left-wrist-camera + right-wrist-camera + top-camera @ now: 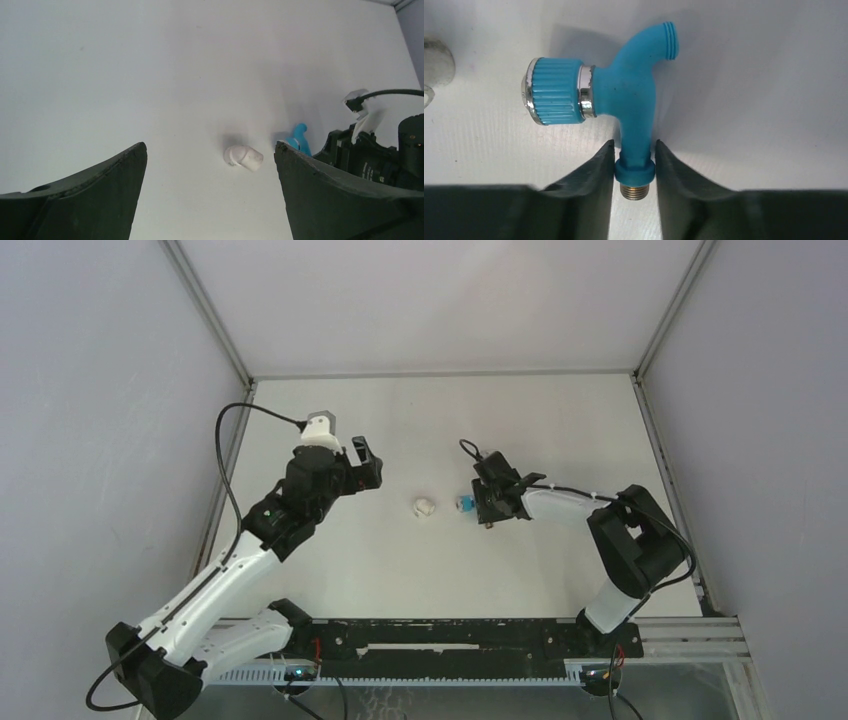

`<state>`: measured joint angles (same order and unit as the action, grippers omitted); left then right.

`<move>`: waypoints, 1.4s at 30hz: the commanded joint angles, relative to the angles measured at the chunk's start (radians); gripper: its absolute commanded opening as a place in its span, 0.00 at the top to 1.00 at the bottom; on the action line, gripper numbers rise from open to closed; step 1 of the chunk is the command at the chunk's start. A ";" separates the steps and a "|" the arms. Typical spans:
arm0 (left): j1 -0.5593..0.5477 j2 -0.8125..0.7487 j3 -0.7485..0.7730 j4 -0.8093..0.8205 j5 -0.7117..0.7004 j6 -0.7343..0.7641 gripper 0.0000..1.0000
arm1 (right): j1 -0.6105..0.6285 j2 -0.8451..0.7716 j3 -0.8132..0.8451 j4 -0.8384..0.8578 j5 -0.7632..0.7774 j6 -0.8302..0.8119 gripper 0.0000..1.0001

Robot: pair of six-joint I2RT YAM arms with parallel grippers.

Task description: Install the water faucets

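Blue plastic faucet (pixel 634 95) near the middle of the white desk (pixel 420 410), ribbed knob w/ chrome ring on one side, curved spout pointing toward the R arm's side. R hand (pixel 634 150) is clamped on its stem, just above the brass threaded end. L hand (pixel 210 146) hangs w/ fingers wide apart, holding nothing. Short white fitting (pixel 243 158) lies near the faucet, btwn the two hands.
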<state>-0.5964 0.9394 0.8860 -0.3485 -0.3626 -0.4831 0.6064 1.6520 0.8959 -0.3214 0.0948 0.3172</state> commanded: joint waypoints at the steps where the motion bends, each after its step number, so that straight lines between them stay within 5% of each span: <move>1: 0.026 0.019 0.078 -0.032 0.120 0.001 0.00 | -0.005 -0.004 0.029 0.033 -0.021 -0.024 0.65; 3: 0.026 0.038 0.101 -0.043 0.215 0.040 0.00 | -0.004 -0.059 0.031 0.009 -0.042 -0.037 0.82; 4: 0.027 0.051 0.115 -0.051 0.268 0.055 0.00 | -0.003 -0.092 0.045 -0.028 -0.040 -0.034 0.98; 11: 0.044 0.187 0.259 -0.059 0.805 0.030 0.00 | 0.020 -0.410 0.097 -0.215 -0.006 -0.012 1.00; 16: 0.043 0.226 0.220 0.211 0.974 -0.179 0.00 | 0.038 -0.638 0.008 -0.081 0.025 -0.032 1.00; 23: 0.005 0.308 0.235 0.359 1.069 -0.295 0.00 | 0.042 -0.787 -0.065 0.051 0.013 -0.025 1.00; 42: -0.040 0.526 0.322 0.409 1.090 -0.371 0.11 | 0.113 -0.786 -0.083 0.078 0.012 -0.038 1.00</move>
<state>-0.6361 1.4494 1.1519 -0.0048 0.6945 -0.8070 0.7025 0.8761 0.8116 -0.3237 0.0952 0.2947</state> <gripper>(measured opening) 0.919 0.348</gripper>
